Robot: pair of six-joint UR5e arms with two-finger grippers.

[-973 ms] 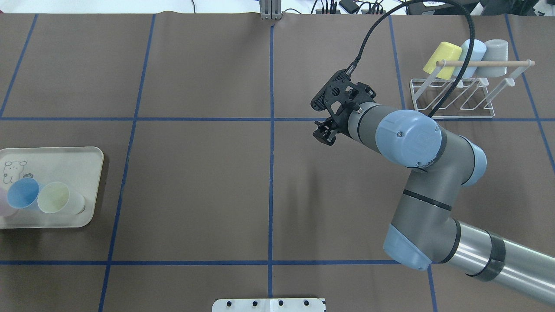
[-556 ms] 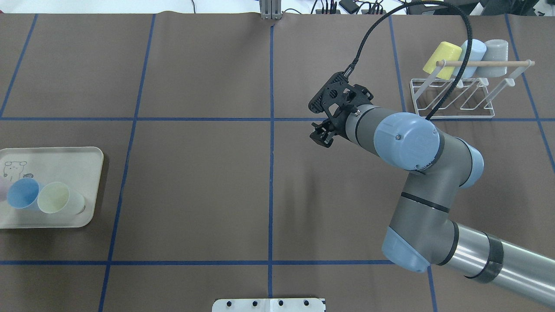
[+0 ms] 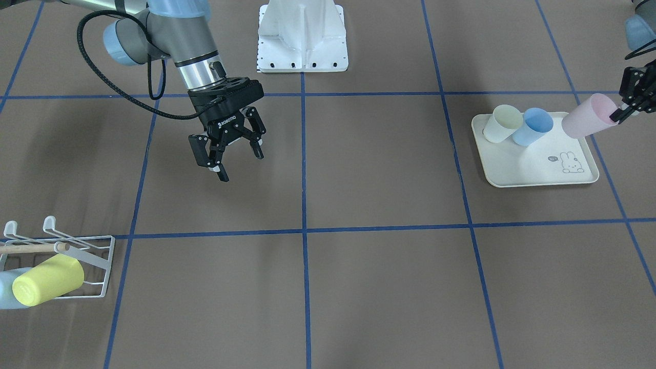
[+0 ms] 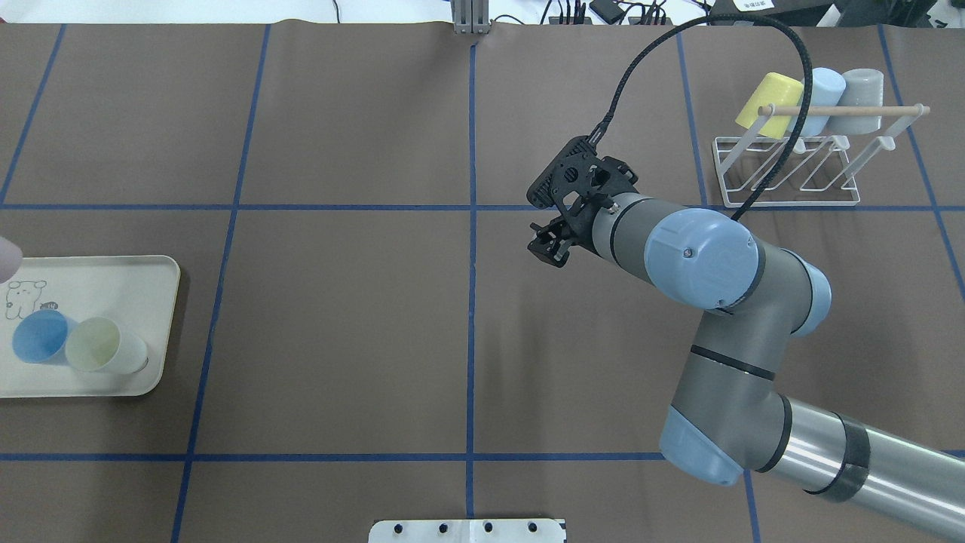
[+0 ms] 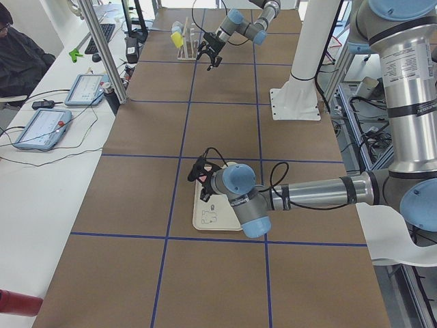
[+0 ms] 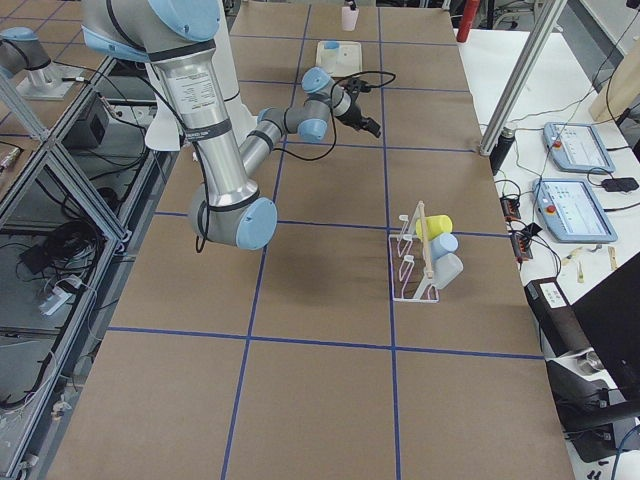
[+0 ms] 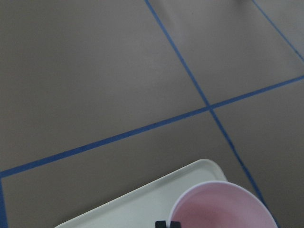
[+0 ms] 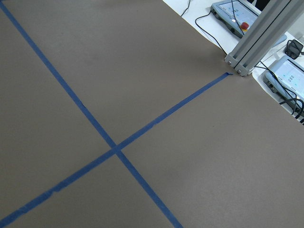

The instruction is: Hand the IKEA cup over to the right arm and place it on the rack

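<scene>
The left end effector is pinched shut on the rim of the pink cup, one finger inside the mouth. It holds the cup tilted over a corner of the cream tray, where a blue cup and a pale yellow cup sit. The right end effector hangs over the middle of the tabletop, fingers spread wide, gripping nothing. The rack stands well apart at the tabletop's other end.

Left hand has lifted pink cup off tray.
</scene>
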